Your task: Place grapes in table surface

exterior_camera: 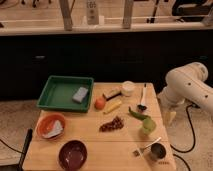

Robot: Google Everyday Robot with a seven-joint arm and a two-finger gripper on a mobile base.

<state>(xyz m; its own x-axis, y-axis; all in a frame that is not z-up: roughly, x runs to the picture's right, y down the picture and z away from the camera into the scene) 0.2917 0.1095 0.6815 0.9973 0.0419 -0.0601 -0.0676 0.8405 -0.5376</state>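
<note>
The grapes (112,124), a small dark reddish-purple bunch, lie on the table surface (85,134) near its middle, just below a yellow banana-like item (112,106). My white arm (187,85) comes in from the right. My gripper (171,118) hangs beside the table's right edge, well to the right of the grapes and not touching them. Nothing shows in it.
A green tray (55,95) holding a grey-blue sponge (80,94) stands at the back left. Around the grapes are an orange fruit (100,103), a white cup (128,88), a spoon (142,100), green items (145,124), a metal cup (158,151), a fork (146,147), an orange bowl (51,126) and a maroon bowl (73,154).
</note>
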